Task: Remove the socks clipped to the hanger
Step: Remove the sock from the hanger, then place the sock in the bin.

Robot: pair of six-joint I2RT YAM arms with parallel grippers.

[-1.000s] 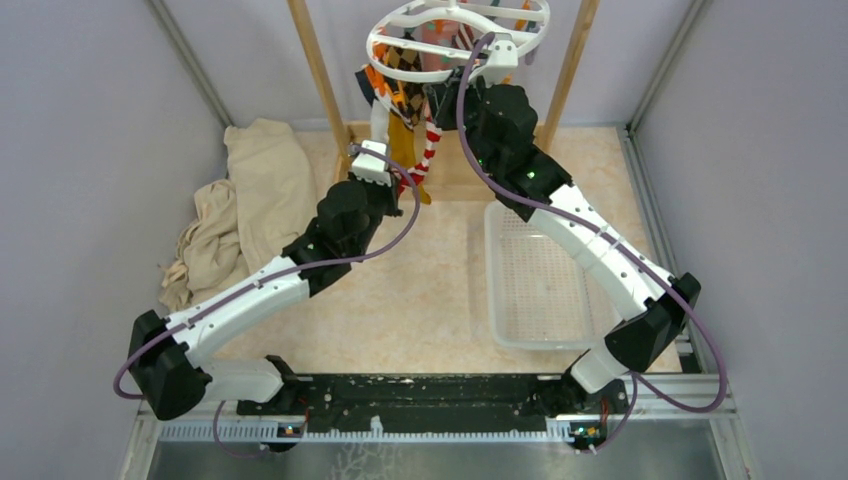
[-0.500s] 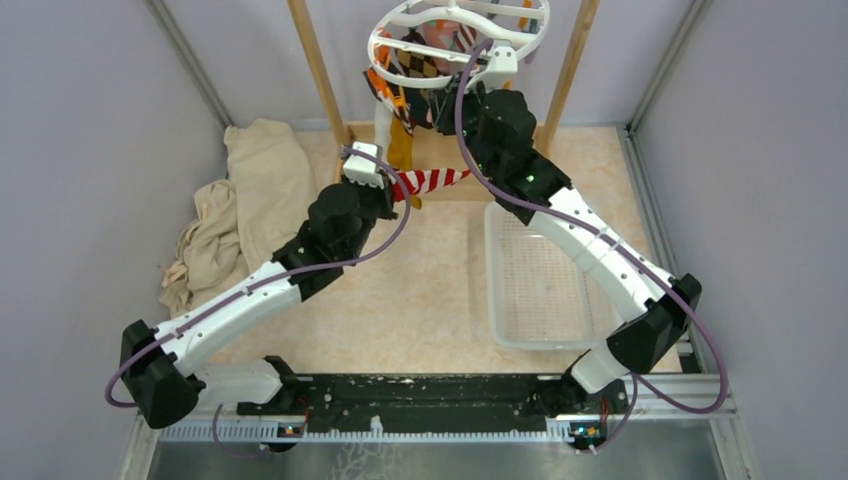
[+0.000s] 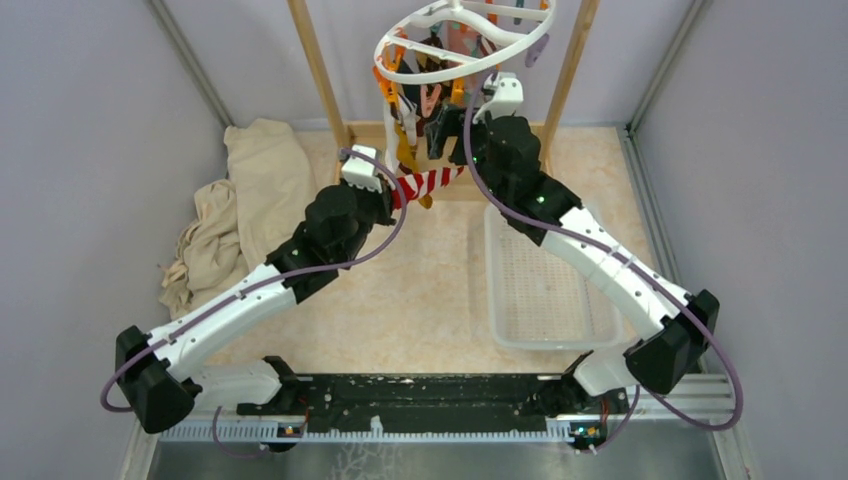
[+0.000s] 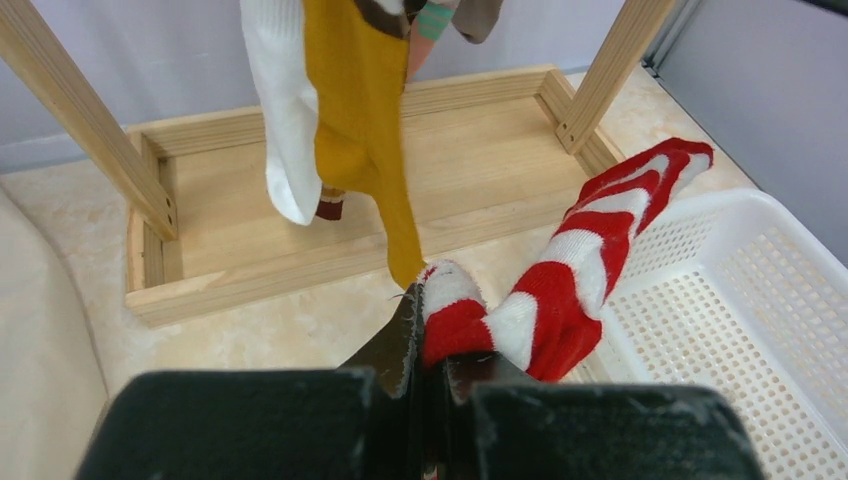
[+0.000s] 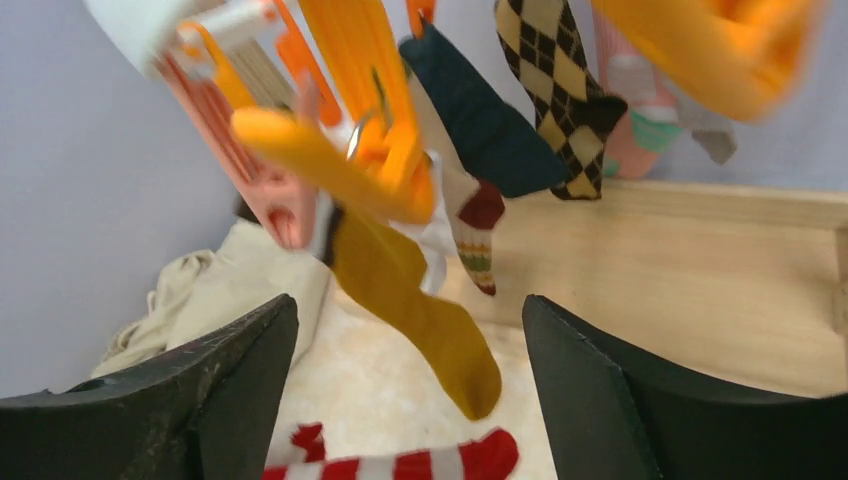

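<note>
The white ring hanger point(image 3: 420, 80) hangs inside the wooden frame, tilted, with orange clips point(image 5: 370, 130). Several socks still dangle from it: mustard point(image 5: 420, 300), navy point(image 5: 480, 120), brown argyle point(image 5: 560, 90) and white point(image 4: 285, 120). My left gripper point(image 4: 432, 345) is shut on one end of the red-white striped sock point(image 4: 580, 270). That sock is free of the hanger and stretches right toward the basket. My right gripper point(image 5: 408, 305) is open just below the clips with nothing between its fingers. The mustard sock's toe hangs ahead of it.
A white perforated basket point(image 3: 493, 270) lies on the table at right, under the right arm. A heap of beige cloth point(image 3: 250, 200) lies at left. The wooden frame's posts point(image 3: 315, 70) and base point(image 4: 470, 140) stand at the back.
The striped sock came off its clip, and my left gripper kept hold of it. The right gripper opened and pulled away from the clip. The hanger swung and tilted.
</note>
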